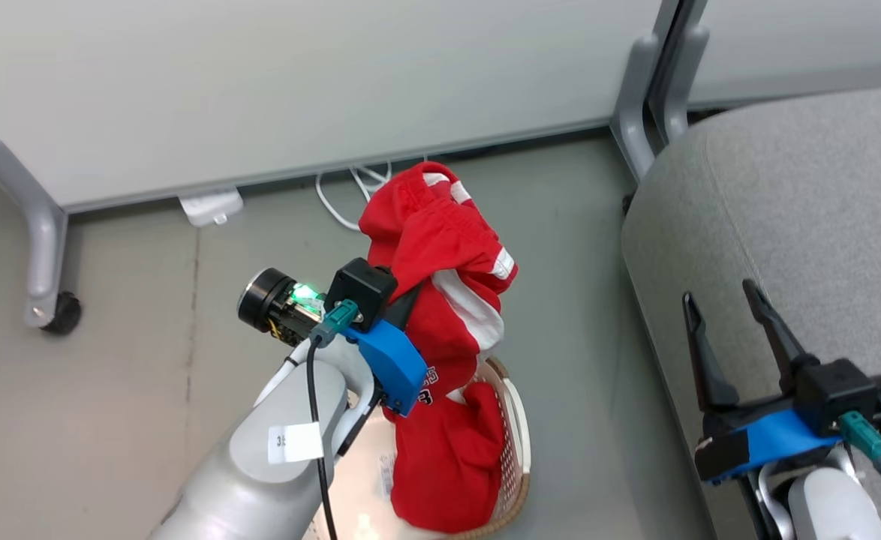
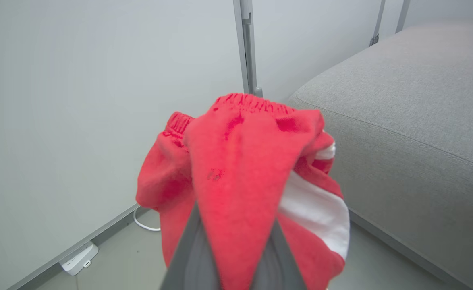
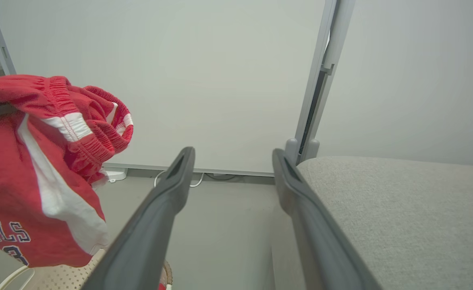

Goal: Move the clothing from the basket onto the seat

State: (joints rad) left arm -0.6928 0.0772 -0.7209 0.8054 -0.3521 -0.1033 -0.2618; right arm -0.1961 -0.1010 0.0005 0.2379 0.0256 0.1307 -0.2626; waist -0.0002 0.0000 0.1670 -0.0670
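Left hand (image 1: 404,306) pinching a bright red soft garment with white stripes (image 1: 440,255), lifted above the cream perforated plastic basket (image 1: 519,442). Right hand (image 1: 718,292) spread and empty over the big grey fabric seat (image 1: 801,225). Garment long axis is near vertical: elastic waistband up, tail hanging clear above the basket. Risk: on the swing to the seat, the tail dips, snags the rim and drags the basket or pulls out of the pinch.

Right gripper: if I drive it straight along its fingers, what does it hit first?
Probably the partition panel, near its bottom edge; nothing shows between it and the right gripper. The seat lies close beside one finger and might brush first; depth is unclear.
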